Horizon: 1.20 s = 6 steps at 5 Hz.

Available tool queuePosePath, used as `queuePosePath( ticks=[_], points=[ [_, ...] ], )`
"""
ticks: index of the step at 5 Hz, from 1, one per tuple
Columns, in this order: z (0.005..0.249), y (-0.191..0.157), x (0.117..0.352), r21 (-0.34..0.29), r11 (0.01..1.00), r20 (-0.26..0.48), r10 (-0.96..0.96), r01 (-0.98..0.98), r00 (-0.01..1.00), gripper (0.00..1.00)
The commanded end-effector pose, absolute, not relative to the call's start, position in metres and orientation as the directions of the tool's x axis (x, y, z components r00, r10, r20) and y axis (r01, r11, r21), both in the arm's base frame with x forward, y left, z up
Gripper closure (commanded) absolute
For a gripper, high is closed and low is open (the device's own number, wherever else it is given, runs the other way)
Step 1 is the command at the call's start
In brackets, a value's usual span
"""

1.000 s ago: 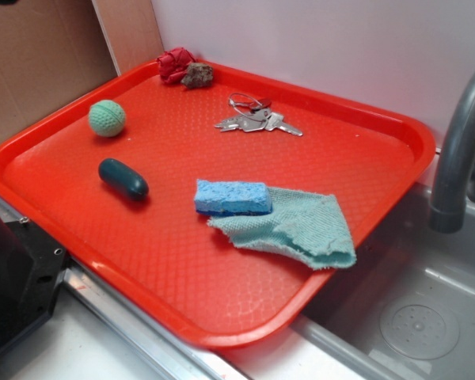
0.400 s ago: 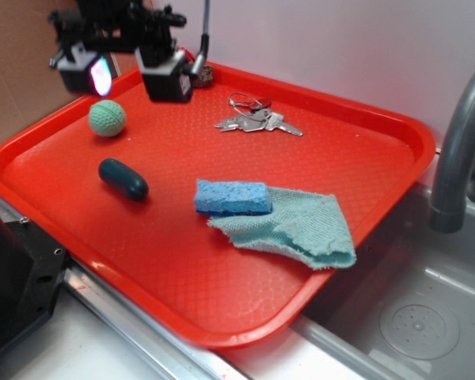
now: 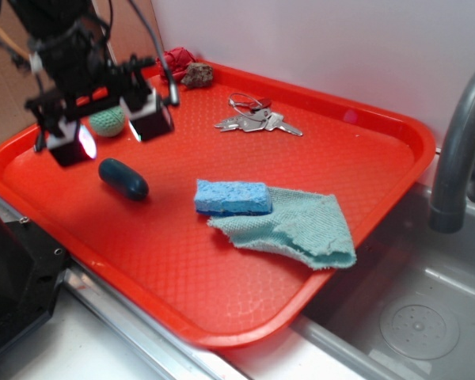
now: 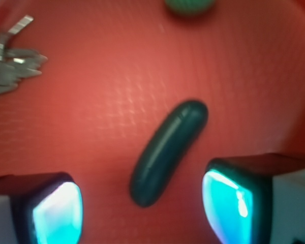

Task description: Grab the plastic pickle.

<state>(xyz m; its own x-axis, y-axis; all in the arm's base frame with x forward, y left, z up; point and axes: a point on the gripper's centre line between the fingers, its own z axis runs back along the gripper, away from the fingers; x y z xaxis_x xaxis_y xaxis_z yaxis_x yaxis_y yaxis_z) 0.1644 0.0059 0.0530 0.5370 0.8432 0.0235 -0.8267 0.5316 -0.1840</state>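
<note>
The plastic pickle (image 4: 168,151) was judged light, rigid and slippery; it was best taken across its middle by the gripper (image 3: 107,131), held wide open above.

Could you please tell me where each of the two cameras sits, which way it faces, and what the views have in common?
Exterior: sits off the tray's near corner, raised, looking down across the red tray toward the back wall; it shows the arm and the open gripper above the plastic pickle.
Wrist: rides on the gripper, looking down at the tray; both fingertips show at the bottom edge, the pickle lying between them.
Shared: the pickle, the keys, the knitted ball and the tray.
</note>
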Motion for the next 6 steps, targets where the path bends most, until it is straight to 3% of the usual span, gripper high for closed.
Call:
queuePosePath(
  ticks=[1,2,3,4,5,6],
  points=[
    [0.021,0.029,0.186,-0.179,0.554,0.003,0.827,-0.813,0.563,0.00],
    [0.016,0.026,0.189,-0.133,0.556,-0.004,0.827,-0.820,0.562,1.00],
    [0.041,0.027,0.183,-0.092,0.550,0.049,0.835,-0.830,0.548,1.00],
    [0.091,0.031,0.186,-0.086,0.738,0.043,0.674,-0.669,0.738,1.00],
    [0.142,0.032,0.173,-0.207,0.874,0.180,0.475,-0.439,0.861,1.00],
    [0.193,0.027,0.171,-0.147,0.966,0.175,0.236,-0.212,0.956,1.00]
  ],
)
